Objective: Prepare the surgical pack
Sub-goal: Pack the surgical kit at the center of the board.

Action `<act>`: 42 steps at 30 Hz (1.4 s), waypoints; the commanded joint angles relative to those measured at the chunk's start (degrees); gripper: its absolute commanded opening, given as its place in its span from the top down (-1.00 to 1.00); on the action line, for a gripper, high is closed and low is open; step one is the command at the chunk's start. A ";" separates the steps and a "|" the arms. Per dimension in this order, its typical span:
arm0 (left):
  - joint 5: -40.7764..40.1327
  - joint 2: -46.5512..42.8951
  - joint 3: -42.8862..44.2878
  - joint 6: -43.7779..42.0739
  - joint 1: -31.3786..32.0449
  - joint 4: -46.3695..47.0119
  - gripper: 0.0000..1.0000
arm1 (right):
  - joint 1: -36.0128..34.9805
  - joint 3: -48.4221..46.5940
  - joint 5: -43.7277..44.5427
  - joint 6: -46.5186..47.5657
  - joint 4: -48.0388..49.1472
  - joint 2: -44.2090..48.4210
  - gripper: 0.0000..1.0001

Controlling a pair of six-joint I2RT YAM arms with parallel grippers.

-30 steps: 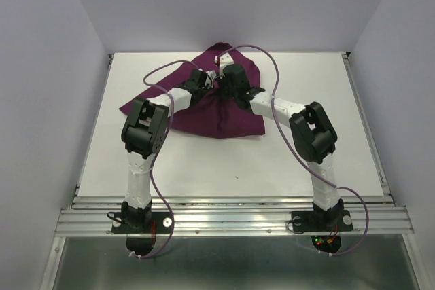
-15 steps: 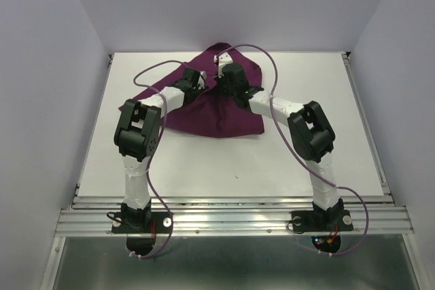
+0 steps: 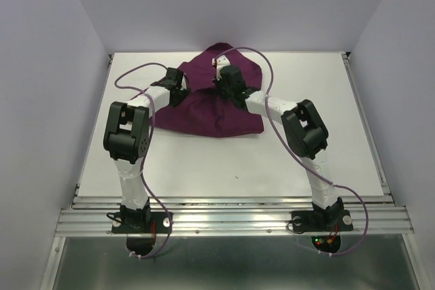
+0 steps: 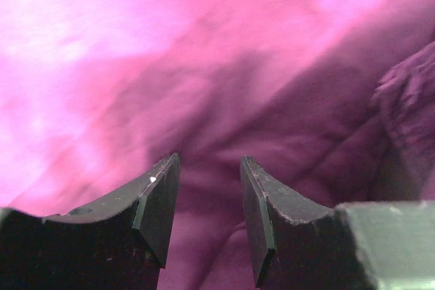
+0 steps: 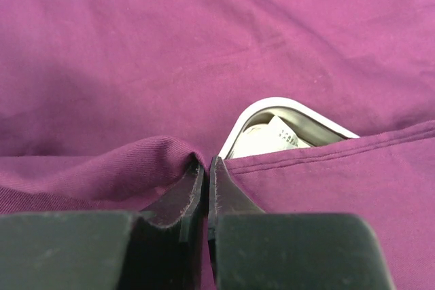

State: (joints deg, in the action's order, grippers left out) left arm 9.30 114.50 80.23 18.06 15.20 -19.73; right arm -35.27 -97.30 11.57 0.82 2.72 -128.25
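Note:
The dark-purple cloth [image 3: 211, 110] lies folded in a heap at the back middle of the table, covering most of the steel tray [image 5: 293, 108]. One rounded tray corner peeks out from under a hem, with a white packet [image 5: 270, 138] inside it. My right gripper [image 5: 206, 161] is shut, pinching a fold of the cloth [image 5: 204, 45] right beside that corner; from above the right gripper [image 3: 221, 73] sits on top of the heap. My left gripper [image 4: 209, 161] is open with nothing between its fingers, low over the cloth [image 4: 272, 86]. From above, the left gripper [image 3: 181, 86] is at the heap's left edge. Scissors, tweezers and gauze are hidden.
The white table [image 3: 306, 161] is bordered by purple-grey walls on the left, right and back. A metal rail [image 3: 231, 219] runs along the near edge, where both arm bases are bolted. Purple cables arch over both arms.
My left gripper has opened, let go of the cloth and drawn back to the left, off the top of the heap. The right gripper has stayed shut in place.

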 commanded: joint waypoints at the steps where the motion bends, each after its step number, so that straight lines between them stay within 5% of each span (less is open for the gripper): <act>1: -1.56 -5.77 -2.26 -0.93 -2.36 -2.51 -0.05 | 0.64 -4.22 0.38 -0.38 1.24 -1.30 0.99; 6: -4.37 -10.25 -4.11 -0.05 -5.62 -2.60 -0.05 | 0.64 -3.78 0.56 -0.29 0.97 -1.39 0.83; 11: -8.68 -16.05 -4.73 1.01 -6.94 -3.21 -0.05 | 0.64 -3.78 0.20 -0.64 0.88 0.27 0.20; 14: -8.68 -18.52 -5.87 1.36 -6.76 -3.21 -0.05 | 0.64 -4.66 0.03 -0.64 0.53 1.59 0.05; 16: -9.12 -19.83 -6.83 1.71 -6.85 -3.13 -0.05 | 0.64 -4.75 0.56 -0.64 0.53 2.56 -0.22; 24: -9.75 -25.29 -12.81 1.71 -6.59 -2.51 -0.03 | 0.64 -1.06 1.17 -4.33 0.79 9.24 -0.38; 30: -3.07 -25.38 -18.52 3.73 -2.55 1.52 0.39 | 0.64 8.59 3.54 -8.28 0.62 18.02 -0.76; 33: -1.22 -22.84 -19.23 5.05 0.35 3.63 0.95 | 2.30 13.78 6.09 -11.45 0.71 23.12 -0.78; 35: -0.16 -20.46 -18.00 5.58 2.19 4.43 1.00 | 4.40 17.57 6.36 -14.78 0.53 26.02 -0.71; 42: 0.02 -13.70 -9.40 5.06 3.61 4.27 1.00 | 18.47 10.94 0.29 -23.31 -14.19 19.82 0.56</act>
State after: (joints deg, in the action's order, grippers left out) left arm 8.73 98.98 64.73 23.09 19.09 -17.30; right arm -23.20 -80.07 13.41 -16.53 -1.78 -103.24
